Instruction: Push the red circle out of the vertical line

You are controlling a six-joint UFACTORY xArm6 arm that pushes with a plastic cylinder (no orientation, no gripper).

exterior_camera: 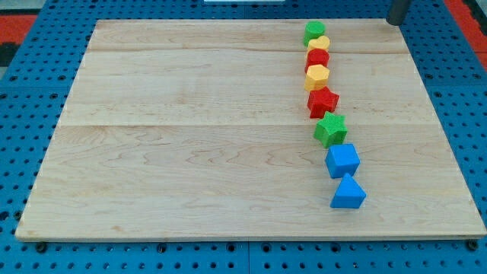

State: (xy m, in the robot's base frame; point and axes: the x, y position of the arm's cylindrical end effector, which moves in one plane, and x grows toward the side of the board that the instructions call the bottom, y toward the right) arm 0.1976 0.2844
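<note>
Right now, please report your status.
My tip at view's top right, clear of blocks. Red circle block in line, wedged between yellow blocks.

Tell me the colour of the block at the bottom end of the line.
Blue: the triangular block at the line's bottom end, just below the blue cube. The one camera view shows it plainly.

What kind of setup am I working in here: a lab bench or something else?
Most likely a lab test bench: a pale wooden board lying on a blue perforated base, with small coloured plastic blocks lined up on the view's right, including the red circle block. My tip sits at the top right.
</note>
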